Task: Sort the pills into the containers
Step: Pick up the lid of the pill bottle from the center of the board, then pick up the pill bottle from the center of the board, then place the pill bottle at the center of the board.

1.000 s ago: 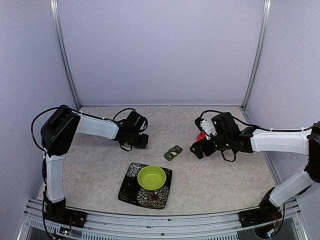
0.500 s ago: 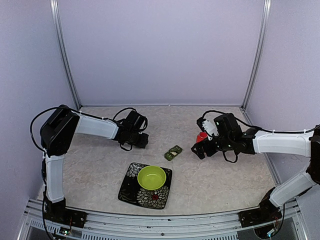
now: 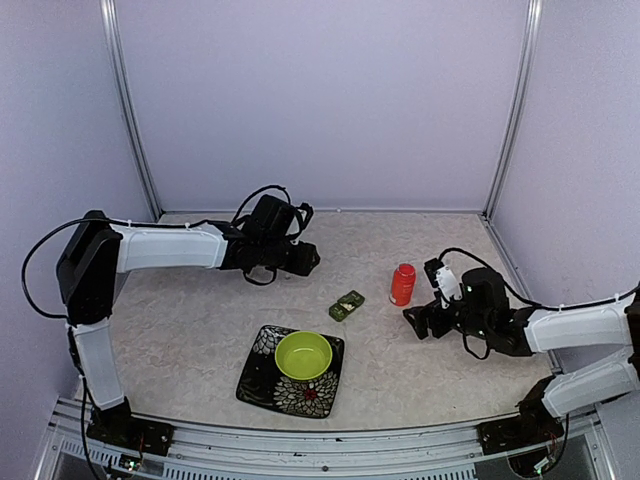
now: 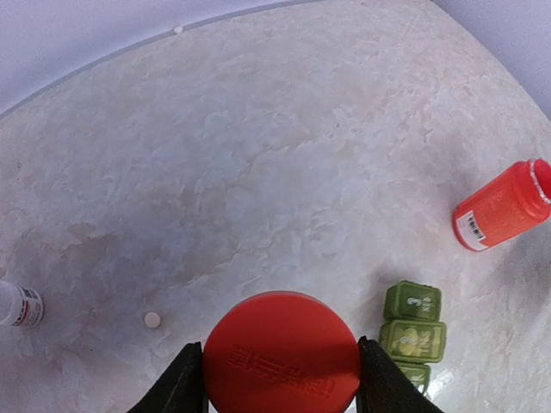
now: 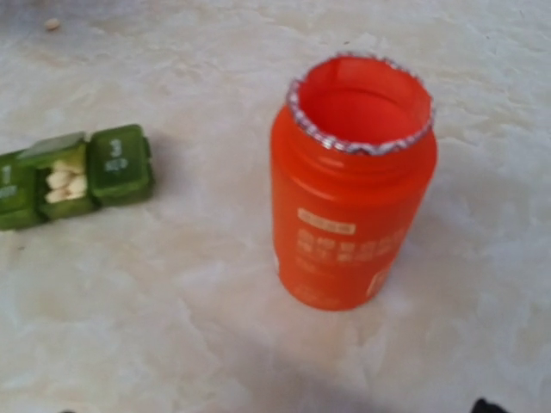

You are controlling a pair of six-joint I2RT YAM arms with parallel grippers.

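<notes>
Left wrist view: my left claw (image 4: 281, 379) is clamped on the red cap (image 4: 281, 357). The pillbox (image 4: 411, 335) lies just right of it, one lid up, pills (image 5: 65, 182) inside. The uncapped orange bottle (image 4: 499, 206) stands beyond. Probably the recapping step: carry the cap across the pillbox and align it on the mouth. A stray pill (image 4: 152, 320) lies to the left. My right claw (image 3: 418, 322) is wide and empty.

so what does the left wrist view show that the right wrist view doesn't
Only the left wrist view: the red cap pinched between the left fingers, and a small white bottle at the frame's left edge. Only the right wrist view: a look down into the open mouth of the orange bottle, with its ragged foil rim. Both: the orange bottle and the dark green pillbox.
</notes>
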